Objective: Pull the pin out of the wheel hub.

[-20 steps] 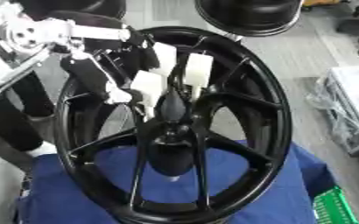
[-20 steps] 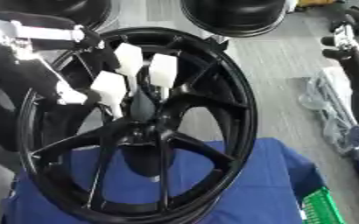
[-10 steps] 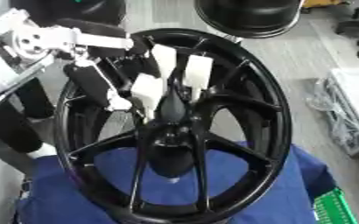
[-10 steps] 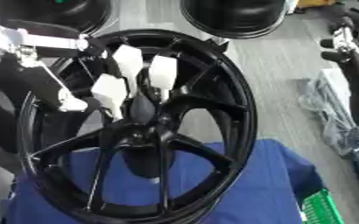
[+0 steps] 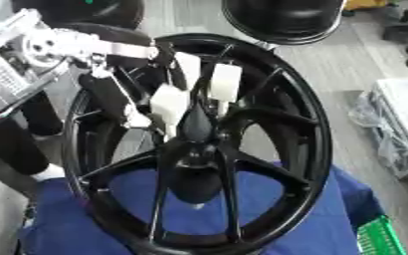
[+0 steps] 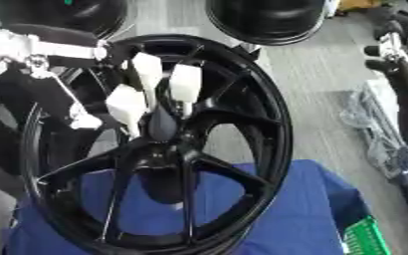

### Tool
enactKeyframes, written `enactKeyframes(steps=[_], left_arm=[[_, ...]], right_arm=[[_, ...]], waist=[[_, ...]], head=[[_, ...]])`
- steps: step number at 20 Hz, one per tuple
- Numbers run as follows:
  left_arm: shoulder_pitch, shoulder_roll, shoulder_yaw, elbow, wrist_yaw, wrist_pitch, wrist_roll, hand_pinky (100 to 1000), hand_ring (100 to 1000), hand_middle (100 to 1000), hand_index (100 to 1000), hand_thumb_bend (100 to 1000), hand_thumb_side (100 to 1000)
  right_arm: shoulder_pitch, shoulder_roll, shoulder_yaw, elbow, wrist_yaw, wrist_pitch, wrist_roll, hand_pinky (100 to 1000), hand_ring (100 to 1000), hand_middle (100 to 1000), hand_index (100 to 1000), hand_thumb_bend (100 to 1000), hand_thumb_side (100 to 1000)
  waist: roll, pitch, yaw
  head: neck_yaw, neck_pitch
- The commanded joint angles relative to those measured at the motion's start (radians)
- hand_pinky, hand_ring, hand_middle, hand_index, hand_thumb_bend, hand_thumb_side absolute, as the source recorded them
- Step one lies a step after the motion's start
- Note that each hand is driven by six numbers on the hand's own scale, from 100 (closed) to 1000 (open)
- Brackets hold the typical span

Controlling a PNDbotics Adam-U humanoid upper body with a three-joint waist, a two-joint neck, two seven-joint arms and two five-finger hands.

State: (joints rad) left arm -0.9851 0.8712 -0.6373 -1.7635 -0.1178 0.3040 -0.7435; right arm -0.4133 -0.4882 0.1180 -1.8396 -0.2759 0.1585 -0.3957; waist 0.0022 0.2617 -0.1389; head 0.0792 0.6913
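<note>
Left eye view first: your left hand (image 5: 190, 94) comes in from the upper left of the frame on a silver and black arm, and its white-tipped fingers (image 5: 224, 82) are just left of the dark pin (image 5: 196, 127) that stands at the middle of the frame. That pin sits in the hub of the black wheel (image 5: 308, 149), which fills most of the frame and leans on a blue cloth (image 5: 281, 209) along the bottom. You see a second dark wheel (image 5: 286, 17) at the top edge (only its lower arc shows), and a green crate (image 5: 381, 239) in the lower right corner.

Right eye view: you get the same pin slightly left of centre. The fingers are all to the left of the pin's upper end, where the spokes meet. Your right hand shows at the upper right edge. Grey floor (image 6: 316, 64) lies beyond the wheel at the right.
</note>
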Motion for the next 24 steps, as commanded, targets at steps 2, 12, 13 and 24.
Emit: enactKeyframes(steps=[2,12,13,24], left_arm=[[-0.018,0.002,0.005,0.016,-0.023,-0.008,0.01,815,733,776,811,330,100],[-0.02,-0.016,0.005,0.052,-0.024,-0.022,0.021,792,692,730,777,301,100],[-0.021,-0.017,0.005,0.053,-0.024,-0.022,0.02,791,683,720,769,295,100],[-0.024,-0.025,-0.001,0.048,-0.02,-0.047,-0.014,700,533,545,576,247,100]], right_arm=[[-0.008,-0.015,-0.004,-0.005,0.005,-0.002,0.005,755,740,751,861,100,571],[-0.006,-0.013,-0.003,-0.002,0.006,-0.002,0.008,756,741,752,861,100,576],[-0.006,-0.012,-0.003,-0.001,0.006,-0.002,0.008,756,741,752,861,100,576],[-0.004,-0.012,-0.005,0.0,0.004,-0.004,0.007,756,742,752,862,100,578]], waist=[[-0.003,-0.017,-0.001],[-0.004,-0.013,-0.002],[-0.004,-0.013,-0.002],[-0.004,-0.013,-0.003]], head=[[0.006,-0.014],[0.006,-0.013],[0.007,-0.013],[0.008,-0.013]])
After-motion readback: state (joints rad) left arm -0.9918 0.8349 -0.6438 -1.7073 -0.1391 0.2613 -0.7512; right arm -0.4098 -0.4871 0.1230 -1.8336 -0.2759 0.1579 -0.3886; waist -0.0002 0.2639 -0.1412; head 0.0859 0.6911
